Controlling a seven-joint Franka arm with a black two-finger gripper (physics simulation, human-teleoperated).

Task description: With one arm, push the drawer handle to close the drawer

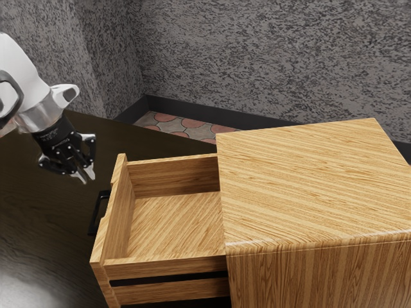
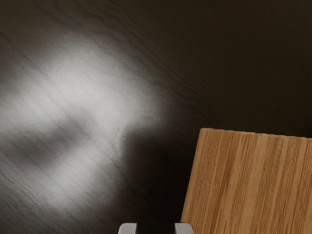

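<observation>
The open drawer (image 1: 170,218) juts from a cut-off cabinet (image 1: 314,186)

Wooden drawer (image 1: 170,221) open, black handle (image 1: 95,212) on its front

The box-shaped wooden cabinet (image 1: 314,183) at the exterior view's right is honey-tan, its top streaked diagonally with brown grain, its near side darker with upright streaks. The rectangular tan wooden drawer (image 1: 167,266) repeats that striped grain, slanting across its bottom; its bracket-shaped handle (image 1: 94,215) is black. The flat wooden table (image 1: 38,237) is brownish black, finely grained, with a whitish sheen. Far off, the flat, rough wall (image 1: 276,64) is mottled grey above a charcoal strip-shaped skirting (image 1: 192,106) and a floor patterned with rounded dusty-red and grey tiles (image 1: 189,125).
</observation>
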